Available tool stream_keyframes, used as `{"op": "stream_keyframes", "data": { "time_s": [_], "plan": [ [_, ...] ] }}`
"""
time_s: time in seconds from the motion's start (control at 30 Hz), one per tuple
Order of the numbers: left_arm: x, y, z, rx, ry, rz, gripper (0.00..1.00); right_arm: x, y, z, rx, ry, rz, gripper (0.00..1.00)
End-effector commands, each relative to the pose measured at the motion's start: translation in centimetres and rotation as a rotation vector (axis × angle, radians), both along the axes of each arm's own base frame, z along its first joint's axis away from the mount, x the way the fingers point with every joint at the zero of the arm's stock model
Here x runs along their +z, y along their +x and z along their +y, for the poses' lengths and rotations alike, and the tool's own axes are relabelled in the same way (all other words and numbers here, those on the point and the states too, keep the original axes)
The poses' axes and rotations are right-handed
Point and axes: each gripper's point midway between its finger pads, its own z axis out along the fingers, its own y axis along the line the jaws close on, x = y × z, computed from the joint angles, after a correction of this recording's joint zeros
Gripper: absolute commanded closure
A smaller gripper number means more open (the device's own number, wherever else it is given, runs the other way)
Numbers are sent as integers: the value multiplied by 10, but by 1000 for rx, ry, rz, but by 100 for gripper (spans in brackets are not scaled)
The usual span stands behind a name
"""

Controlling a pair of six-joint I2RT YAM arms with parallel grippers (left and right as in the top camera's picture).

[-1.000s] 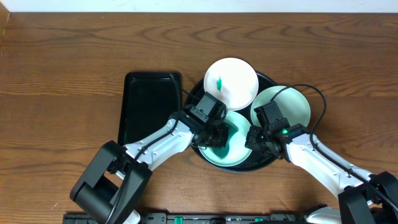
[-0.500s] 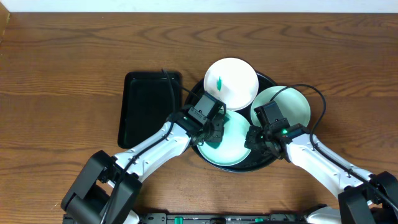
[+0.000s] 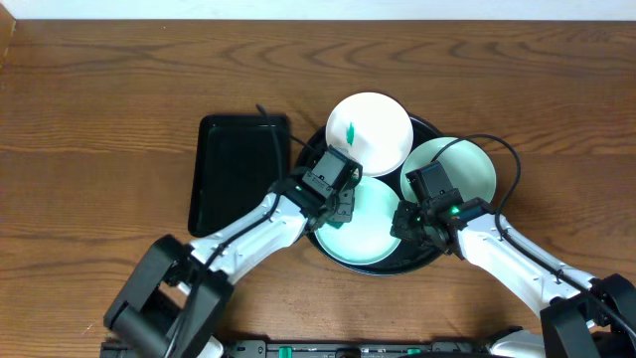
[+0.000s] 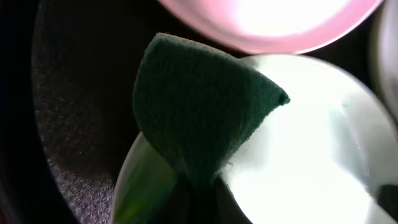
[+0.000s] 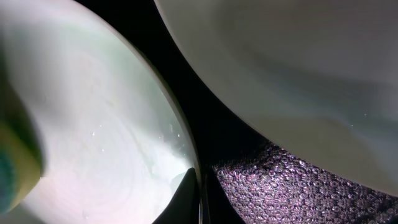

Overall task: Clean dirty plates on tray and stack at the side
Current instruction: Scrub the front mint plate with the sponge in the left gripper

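Plain dark wood counter, pale strip of wall along the back. Had the round black tray sitting mid-counter with all three dirty plates crowded close together on it, none stacked at the side yet. Spotted a smaller rectangular tray just left of it. Caught the left jaws clamped shut on a dark green scrub pad, parked over the left edge of the front plate. Found the right jaws pinched closed on that same plate's right rim, steadying it by the look of things. Read it as mid-wipe on the front plate, going by the pad position; couldn't make out any smear left on it from overhead. Saw a green smear plain as day on the back plate, nothing obvious on the right plate. As for doing this step well: needed to keep the pad flat and pressed down, sweep across the whole dish instead of dabbing one edge, and hold that rim pinch firm to stop the plate skating into its neighbours. Also worth not tilting the rim up much, with so little room on the tray.
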Motion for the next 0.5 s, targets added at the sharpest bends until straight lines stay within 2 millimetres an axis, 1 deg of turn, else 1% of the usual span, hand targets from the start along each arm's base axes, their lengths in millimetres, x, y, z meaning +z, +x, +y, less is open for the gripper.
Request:
{"op": "stream_keyframes", "data": {
  "time_s": [0.0,0.03,0.1,0.13,0.2,0.27,0.3,0.33,0.37,0.47],
  "plan": [
    [-19,2,3,-11,43,32,93,7,4,5,-2,19,-20,99],
    [-24,-3,-1,-23,31,60,93,8,4,5,-2,19,-20,99],
    [-27,-10,-9,-49,-10,104,93,7,4,5,-2,19,-20,99],
    [-27,-14,-13,-62,-33,121,93,7,4,5,-2,19,-20,99],
    [-19,-24,-31,-113,-134,170,92,8,4,5,-2,19,-20,99],
    [-4,-35,-49,-166,-247,219,93,8,4,5,-2,18,-20,99],
    [-1,-36,-52,-173,-263,225,93,8,4,5,-2,19,-20,99],
    [10,-39,-59,-181,-312,238,93,8,4,5,-2,19,-20,99],
    [16,-39,-61,-183,-331,239,93,8,4,5,-2,18,-20,99],
    [51,-36,-68,-199,-398,184,93,7,4,5,-2,19,-20,99]
  ]
}}
